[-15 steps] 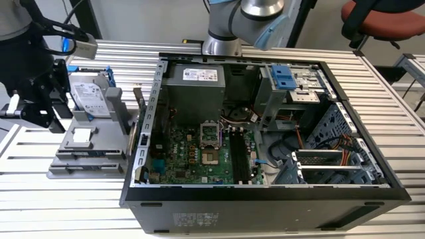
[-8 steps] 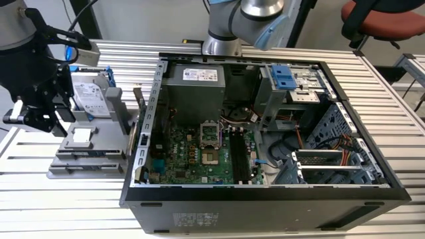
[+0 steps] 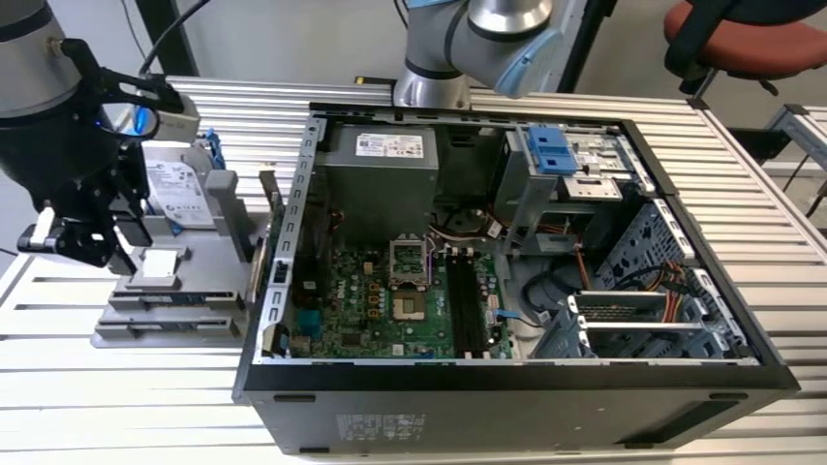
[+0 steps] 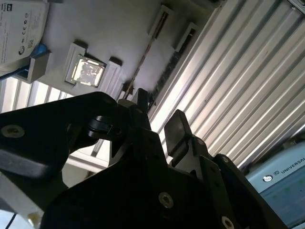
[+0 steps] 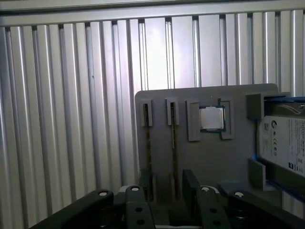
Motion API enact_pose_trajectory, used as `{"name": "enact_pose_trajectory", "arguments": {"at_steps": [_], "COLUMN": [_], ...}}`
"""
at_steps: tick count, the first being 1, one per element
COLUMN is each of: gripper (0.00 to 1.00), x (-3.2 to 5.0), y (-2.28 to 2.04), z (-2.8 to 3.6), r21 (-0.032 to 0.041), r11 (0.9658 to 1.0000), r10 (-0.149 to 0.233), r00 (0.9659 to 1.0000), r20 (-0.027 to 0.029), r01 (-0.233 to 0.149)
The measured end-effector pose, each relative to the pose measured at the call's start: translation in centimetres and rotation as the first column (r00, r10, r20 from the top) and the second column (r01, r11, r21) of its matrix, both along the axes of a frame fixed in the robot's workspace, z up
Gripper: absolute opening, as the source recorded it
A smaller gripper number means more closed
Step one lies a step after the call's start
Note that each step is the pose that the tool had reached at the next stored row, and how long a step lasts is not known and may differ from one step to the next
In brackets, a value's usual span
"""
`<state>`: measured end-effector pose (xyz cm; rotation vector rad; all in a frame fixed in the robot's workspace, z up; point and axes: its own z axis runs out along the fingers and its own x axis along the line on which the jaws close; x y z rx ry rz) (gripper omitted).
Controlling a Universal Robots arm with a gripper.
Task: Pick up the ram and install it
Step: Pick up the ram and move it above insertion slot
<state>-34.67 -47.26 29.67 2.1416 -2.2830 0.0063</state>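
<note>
Hovering with fingers spread, your gripper (image 5: 167,186) straddles the ram (image 5: 173,143), which the tray (image 5: 209,162) props on edge between them, likely for pinching.

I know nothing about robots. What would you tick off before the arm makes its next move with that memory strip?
1. gripper open: ok, its fingers stand apart.
2. ram seated on edge in the grey holder: ok, not yet gripped.
3. ram lined up between the fingers: ok in the first wrist view.
4. neighbouring strip clear of the fingers: cannot tell.
5. computer case open on top: ok.
6. black slots inside free: cannot tell.
</note>
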Motion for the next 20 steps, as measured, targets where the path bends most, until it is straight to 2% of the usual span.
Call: {"name": "enact_pose_trajectory", "arguments": {"at_steps": [3, 4, 12, 20], "gripper": [1.0, 1.0, 1.0, 1.0], "x": [0.01, 0.03, 0.39, 0.56], "y": [0.01, 0.02, -0.13, -0.75], "z": [-0.12, -0.28, -1.72, -3.17], "r21": [0.0257, 0.0277, 0.0276, 0.0276], "r11": [0.9997, 0.9996, 0.9996, 0.9995], "r10": [0.0, 0.0, 0.002, 0.015], "r00": [1.0, 1.0, 1.0, 0.9999], "r20": [-0.0001, 0.0001, -0.0003, -0.0013], "r01": [0.0, 0.0, -0.002, -0.015]}}
